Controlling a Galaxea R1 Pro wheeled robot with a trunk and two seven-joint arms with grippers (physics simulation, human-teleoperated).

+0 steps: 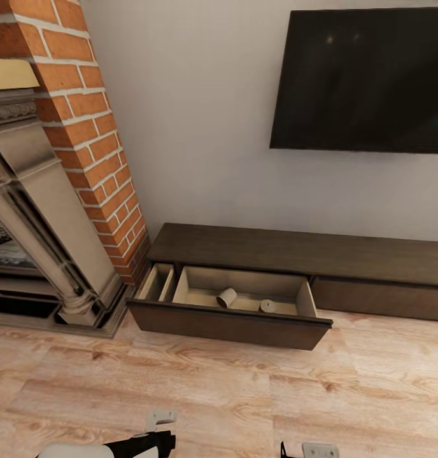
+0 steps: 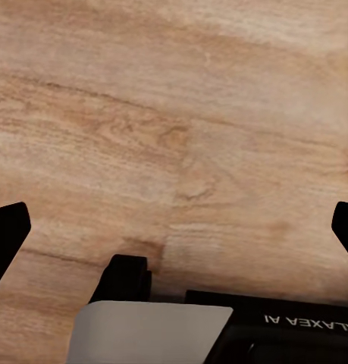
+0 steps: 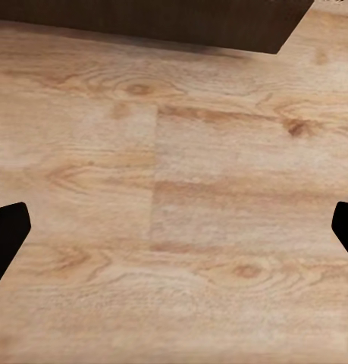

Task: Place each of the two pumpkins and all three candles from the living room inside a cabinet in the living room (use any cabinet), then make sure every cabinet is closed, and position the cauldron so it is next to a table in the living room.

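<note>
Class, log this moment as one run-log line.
cabinet: drawer open | candles: two in drawer | both jaws: open, empty, over floor

Home living room, brick fireplace point(image 1: 85, 146) (ornate stone surround), wall-mounted television point(image 1: 362, 79), low media cabinet point(image 1: 295, 254), wood floor point(image 1: 219, 394)

Cabinet point(image 1: 295, 251) set low against wall, beside brick fireplace point(image 1: 85, 140). Left drawer point(image 1: 232, 321) pulled open over wood floor point(image 1: 212, 394); pale interior exposed. Two candles seen inside: one point(image 1: 226, 297) lying on its side, the other point(image 1: 268, 306) near it. Right drawer front flush. Dark television point(image 1: 362, 79) mounted above.
</note>
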